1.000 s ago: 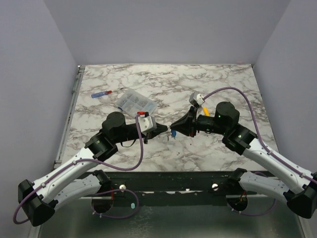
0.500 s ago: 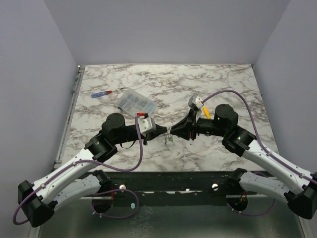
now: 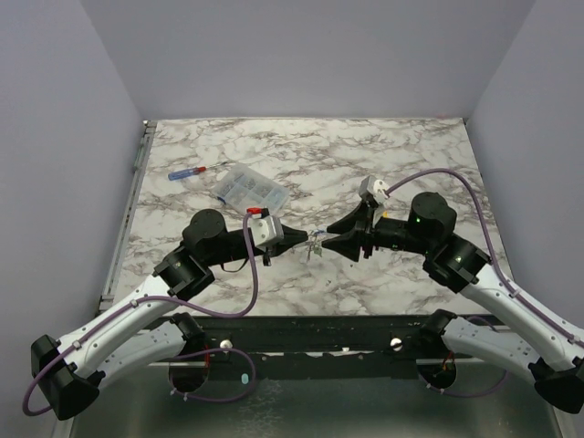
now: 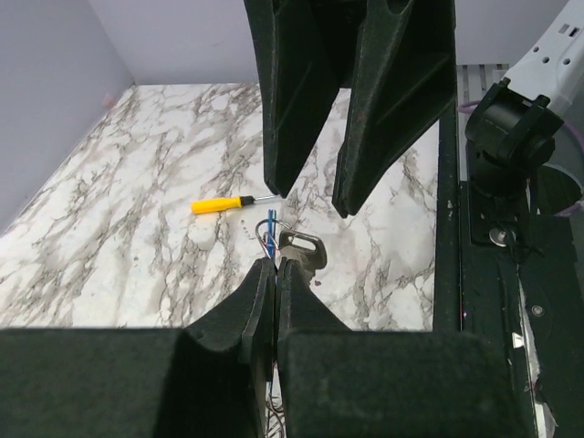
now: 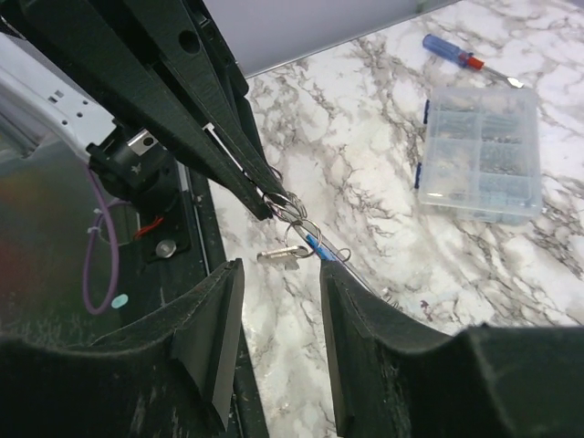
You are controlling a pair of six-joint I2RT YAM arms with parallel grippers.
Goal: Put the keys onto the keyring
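Two grippers meet in the top view, left gripper [image 3: 294,242] clamped on the keyring [image 3: 313,241], right gripper [image 3: 336,239] parted just beyond it; left wrist shows keys [image 4: 299,248] dangling at the left gripper's tips; right wrist shows its own jaws apart.

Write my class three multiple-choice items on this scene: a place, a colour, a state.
1. The clear box lies
A. near the red-and-blue screwdriver
B. on the floor
C. on a shelf
2. The screwdriver in the left wrist view has a handle that is
A. green
B. yellow
C. black
3. The right hand, facing the keyring, is
A. shut on the box
B. shut on a screwdriver
C. open
Answers: 1 A, they lie close together on the table; 2 B, its handle is plainly yellow; 3 C, its fingers stand apart.
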